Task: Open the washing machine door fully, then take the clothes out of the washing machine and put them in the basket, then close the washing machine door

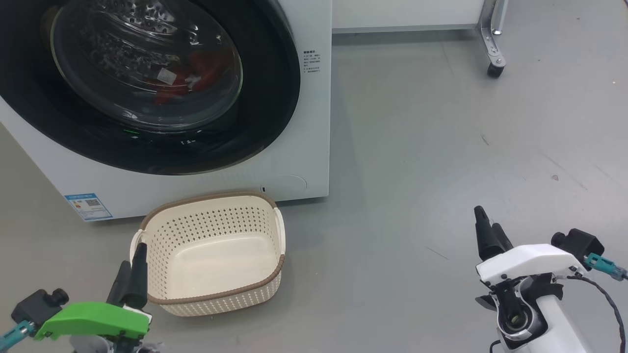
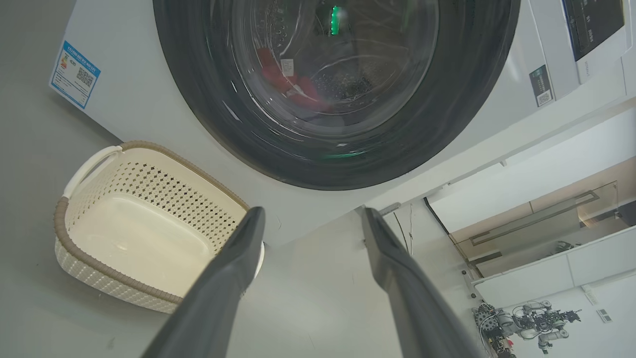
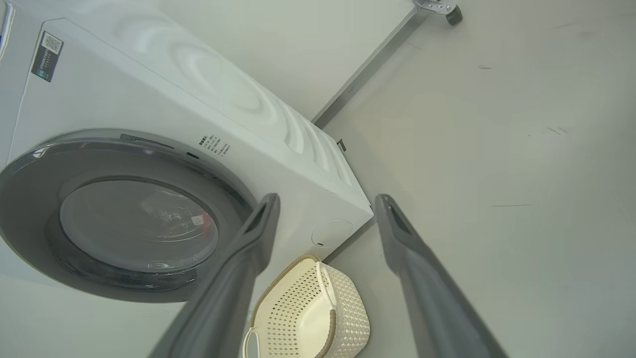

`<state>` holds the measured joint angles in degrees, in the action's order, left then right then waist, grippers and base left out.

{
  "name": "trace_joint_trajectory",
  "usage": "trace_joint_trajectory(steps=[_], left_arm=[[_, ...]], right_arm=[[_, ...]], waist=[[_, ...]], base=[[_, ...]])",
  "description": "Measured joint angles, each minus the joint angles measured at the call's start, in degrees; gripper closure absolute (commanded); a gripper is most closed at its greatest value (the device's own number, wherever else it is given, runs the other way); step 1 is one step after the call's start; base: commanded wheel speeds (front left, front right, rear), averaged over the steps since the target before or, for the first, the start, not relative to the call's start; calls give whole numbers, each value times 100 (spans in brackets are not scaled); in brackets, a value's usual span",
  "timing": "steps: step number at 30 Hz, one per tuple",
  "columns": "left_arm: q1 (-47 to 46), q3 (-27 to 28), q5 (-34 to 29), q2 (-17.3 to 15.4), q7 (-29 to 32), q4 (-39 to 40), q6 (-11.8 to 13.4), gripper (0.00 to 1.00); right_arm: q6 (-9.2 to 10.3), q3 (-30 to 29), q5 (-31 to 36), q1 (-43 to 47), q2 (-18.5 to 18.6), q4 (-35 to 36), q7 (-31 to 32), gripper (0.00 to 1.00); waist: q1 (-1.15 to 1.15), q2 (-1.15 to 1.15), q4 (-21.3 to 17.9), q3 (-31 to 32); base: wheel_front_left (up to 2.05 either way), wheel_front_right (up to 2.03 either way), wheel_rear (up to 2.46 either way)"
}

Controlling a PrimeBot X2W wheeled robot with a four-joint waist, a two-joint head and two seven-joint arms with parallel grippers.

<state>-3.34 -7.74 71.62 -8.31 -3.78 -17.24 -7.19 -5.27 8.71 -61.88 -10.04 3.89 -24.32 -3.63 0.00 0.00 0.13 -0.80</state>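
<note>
place: robot lab | cues: bare grey floor (image 1: 441, 147); castered frame leg (image 1: 492, 49) upper right; another robot (image 2: 526, 320) lower right

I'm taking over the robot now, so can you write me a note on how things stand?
Left claw: open, empty, near the basket.
Right claw: open, empty, off to the right.
Washing machine door: shut. Clothes: inside, behind the door. Basket: empty, on the floor before the washing machine.
Done: nothing yet.
Left: open the door fully, move the clothes to the basket, shut the door.
</note>
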Motion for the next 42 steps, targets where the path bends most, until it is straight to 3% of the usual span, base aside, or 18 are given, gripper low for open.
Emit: trace_joint_trajectory(steps=[7, 42], left_arm=[[-54, -299, -615, -159, -145, -99, 0, 0], [-215, -348, -3483, -353, -806, -272, -1, 0]], right_arm=[[53, 339, 627, -162, 79, -157, -163, 0], [498, 1422, 3097, -805, 259, -829, -829, 0]], waist=[[0, 0, -7, 6], [0, 0, 21, 85]], base=[[0, 0, 0], [0, 0, 0]])
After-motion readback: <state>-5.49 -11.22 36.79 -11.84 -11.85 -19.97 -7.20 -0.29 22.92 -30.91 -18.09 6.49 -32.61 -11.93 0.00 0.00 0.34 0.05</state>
